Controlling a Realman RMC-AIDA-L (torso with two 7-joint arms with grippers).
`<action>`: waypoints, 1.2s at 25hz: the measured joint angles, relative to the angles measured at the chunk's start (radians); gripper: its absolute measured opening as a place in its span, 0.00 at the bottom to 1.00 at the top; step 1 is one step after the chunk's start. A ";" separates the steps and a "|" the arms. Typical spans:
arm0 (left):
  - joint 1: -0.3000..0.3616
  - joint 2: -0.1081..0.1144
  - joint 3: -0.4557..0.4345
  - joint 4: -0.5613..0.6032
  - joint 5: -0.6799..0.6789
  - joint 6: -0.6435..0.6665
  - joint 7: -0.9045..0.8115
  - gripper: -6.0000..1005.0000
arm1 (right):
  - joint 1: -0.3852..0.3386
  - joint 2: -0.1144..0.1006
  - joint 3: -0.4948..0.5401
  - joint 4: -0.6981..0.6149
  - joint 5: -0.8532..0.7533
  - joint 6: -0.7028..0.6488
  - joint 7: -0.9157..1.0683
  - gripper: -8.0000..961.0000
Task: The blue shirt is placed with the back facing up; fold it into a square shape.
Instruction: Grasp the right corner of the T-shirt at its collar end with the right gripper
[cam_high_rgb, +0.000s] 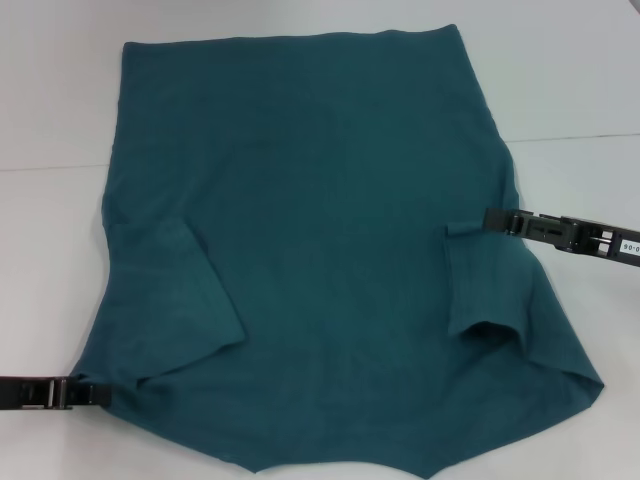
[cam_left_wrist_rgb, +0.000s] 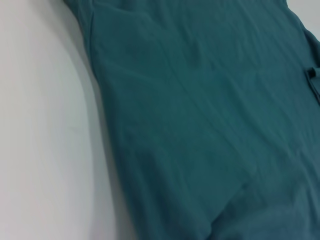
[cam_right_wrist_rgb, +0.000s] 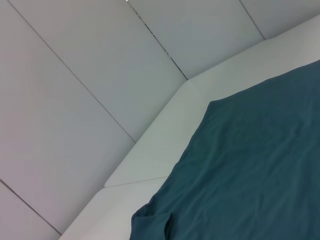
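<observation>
The blue shirt (cam_high_rgb: 330, 240) lay nearest the camera, spread plain side up on the white table (cam_high_rgb: 560, 80), its near edge just inside the bottom of the head view. Both short sleeves were folded inward onto the body: the sleeve on the robot's left (cam_high_rgb: 165, 300) formed a broad flap, and the sleeve on the robot's right (cam_high_rgb: 485, 285) a narrower one. The far hem of the shirt lay straight and flat near the far side of the table.

The left gripper (cam_high_rgb: 100, 393) sat low at the near left corner of the shirt, its tip touching the fabric edge just beside the folded left sleeve. Whether its jaws were clenched on the cloth or released could not be told. The right gripper (cam_high_rgb: 490, 220) reached in from the right at mid-height, its tip hovering above the upper corner of the folded right sleeve. Its jaw state also could not be told.

In the left wrist view the shirt (cam_left_wrist_rgb: 200, 125) filled most of the frame beside bare table (cam_left_wrist_rgb: 45, 140), with the folded right sleeve's edge visible far off. In the right wrist view the shirt (cam_right_wrist_rgb: 250, 175) lay on the table (cam_right_wrist_rgb: 165, 135) below a panelled wall (cam_right_wrist_rgb: 75, 75).
</observation>
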 joint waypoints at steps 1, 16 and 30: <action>0.000 0.000 -0.001 0.001 0.000 0.003 0.000 0.12 | 0.000 0.000 0.000 0.000 0.000 0.000 -0.001 0.94; 0.039 -0.004 -0.035 0.008 -0.009 0.016 0.008 0.01 | -0.039 -0.013 -0.002 0.002 -0.006 0.011 -0.007 0.93; 0.042 -0.007 -0.037 0.006 -0.024 0.012 0.018 0.01 | -0.063 -0.075 -0.001 0.000 -0.158 0.035 0.174 0.92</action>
